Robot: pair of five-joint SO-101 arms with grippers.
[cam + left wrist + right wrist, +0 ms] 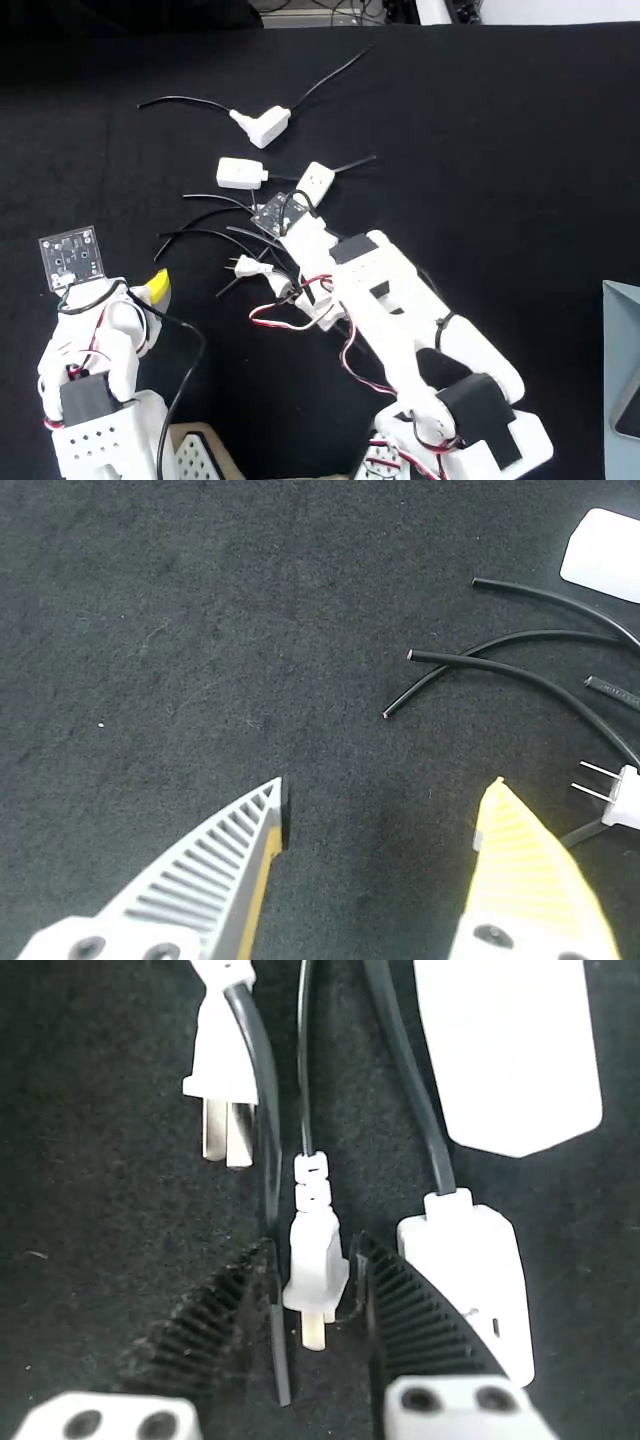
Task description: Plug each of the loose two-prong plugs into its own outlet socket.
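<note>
Black cloth covers the tabletop [520, 150], and just ahead of the right arm [400, 310] a small plug [318, 1260] sits between the two black ribbed fingers [425, 1310] of the right hand [312, 1245]. This hand is part open around the plug, not yet gripping it, a prong sticks out on the wrist side, and the plug's black cord leads away from the hand. Just beside it lies a neighbouring plug [222, 1060] with both flat prongs bare, and on the other side a white socket block [470, 1250] lies against the finger, with a larger white block [510, 1050] beyond it. From above, three white sockets lie in a loose group past the right arm: the far socket [262, 125], the middle socket [240, 172] and the near socket [316, 180], the last just ahead of that arm's wrist. A loose plug [248, 266] lies between the two arms, its prongs pointing toward the left arm [95, 350], and thin black cords [200, 235] fan out over the cloth near it. The left hand [388, 790] is released, its grey finger [230, 860] and yellow finger [530, 870] spread wide over bare cloth with nothing between them. The loose plug lies near the yellow one. The left arm sits at the near left corner, well apart from the sockets, with a small marker card [72, 255] on its wrist. A grey-blue object [622, 370] lies at the right edge.
</note>
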